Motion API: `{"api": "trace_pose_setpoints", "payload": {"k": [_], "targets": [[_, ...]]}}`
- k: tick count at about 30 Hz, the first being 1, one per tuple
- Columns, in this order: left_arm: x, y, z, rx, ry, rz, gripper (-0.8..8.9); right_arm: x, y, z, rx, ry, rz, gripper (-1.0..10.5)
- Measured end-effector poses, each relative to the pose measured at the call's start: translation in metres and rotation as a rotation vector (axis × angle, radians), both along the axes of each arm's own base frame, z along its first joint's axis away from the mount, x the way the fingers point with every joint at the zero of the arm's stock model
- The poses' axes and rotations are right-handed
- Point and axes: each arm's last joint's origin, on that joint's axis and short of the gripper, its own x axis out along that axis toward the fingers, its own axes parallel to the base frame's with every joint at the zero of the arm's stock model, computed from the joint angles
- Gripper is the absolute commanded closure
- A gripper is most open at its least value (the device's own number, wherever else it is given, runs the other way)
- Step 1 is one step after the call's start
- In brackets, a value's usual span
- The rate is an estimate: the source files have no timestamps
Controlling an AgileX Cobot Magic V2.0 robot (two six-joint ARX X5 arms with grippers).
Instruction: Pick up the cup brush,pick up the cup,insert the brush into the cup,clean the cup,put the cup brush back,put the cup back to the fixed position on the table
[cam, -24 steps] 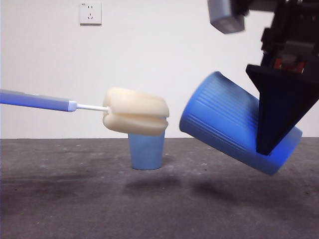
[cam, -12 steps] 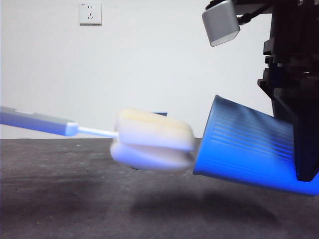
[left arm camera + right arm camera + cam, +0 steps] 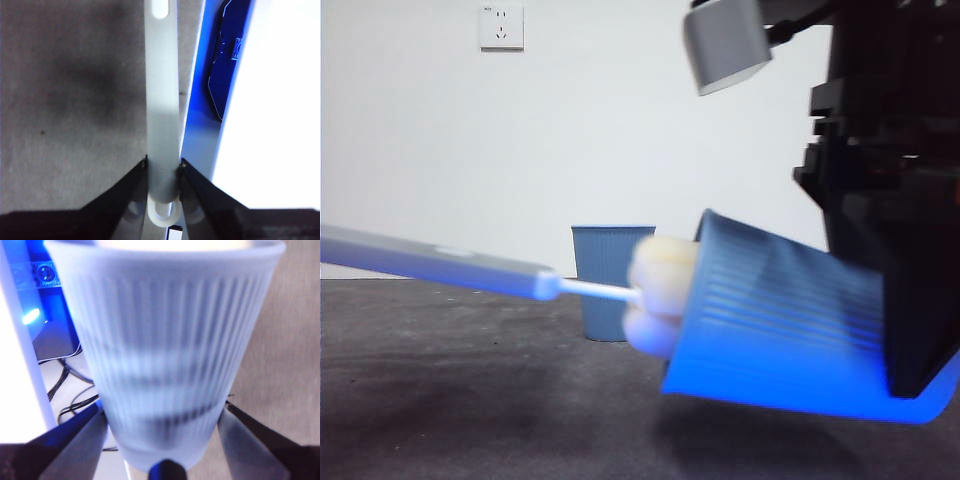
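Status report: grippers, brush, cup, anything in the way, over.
Left gripper shut on cup brush handle. Right gripper shut on tilted cup, airborne. Sponge head partly inside cup mouth. Second cup stands behind, clear.

- A second blue cup (image 3: 611, 282) stands upright on the surface, well back near the wall, its mouth up and its ribbed sides tapering to the base (its right edge is hidden in the front view).
- A white wall (image 3: 570, 130) fills the background behind the surface.
- A white socket plate (image 3: 501, 27) is set high on the wall, to the left.
- In the right wrist view, black cables (image 3: 70, 390) lie looped on a pale floor beside a white panel, near a dark box (image 3: 52, 335).
- A small blue light (image 3: 31, 316) glows there (blurred, so its source cannot be told).
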Motion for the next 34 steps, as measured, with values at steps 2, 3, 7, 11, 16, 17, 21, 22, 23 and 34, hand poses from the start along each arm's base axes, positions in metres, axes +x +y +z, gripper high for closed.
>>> {"api": "trace_pose_setpoints", "payload": {"k": [2,3,7,11,16,17,21,22,23,34], "targets": [[0.000,-0.008,-0.003,-0.003,0.005,-0.026,8.22,-0.001,0.005,-0.003,0.001,0.000,0.015,9.6],[0.001,-0.012,-0.005,-0.011,0.008,-0.039,8.22,-0.002,0.007,-0.005,-0.003,0.002,0.023,9.6],[0.002,-0.026,-0.010,-0.038,0.007,-0.072,8.22,-0.006,0.014,-0.011,-0.015,0.008,0.049,9.6],[0.002,-0.029,-0.013,-0.021,0.022,-0.060,8.22,-0.007,0.016,-0.013,-0.030,-0.004,0.056,9.6],[0.000,-0.023,-0.014,0.052,0.016,-0.017,8.22,-0.005,0.016,-0.012,-0.040,-0.050,0.049,9.6],[-0.001,-0.021,-0.014,0.073,0.010,-0.005,8.22,-0.005,0.017,-0.011,-0.042,-0.053,0.048,9.6],[-0.002,-0.011,-0.009,0.086,-0.004,0.041,8.22,-0.005,0.017,-0.011,-0.038,-0.058,0.040,9.6],[-0.003,-0.008,-0.007,0.082,-0.005,0.051,8.22,-0.005,0.017,-0.011,-0.037,-0.059,0.038,9.6],[-0.003,-0.005,-0.006,0.080,-0.006,0.061,8.22,-0.005,0.017,-0.011,-0.036,-0.062,0.036,9.6],[-0.013,0.023,0.007,0.076,-0.006,0.124,8.22,-0.004,0.019,-0.010,-0.020,-0.074,0.032,9.6]]}}
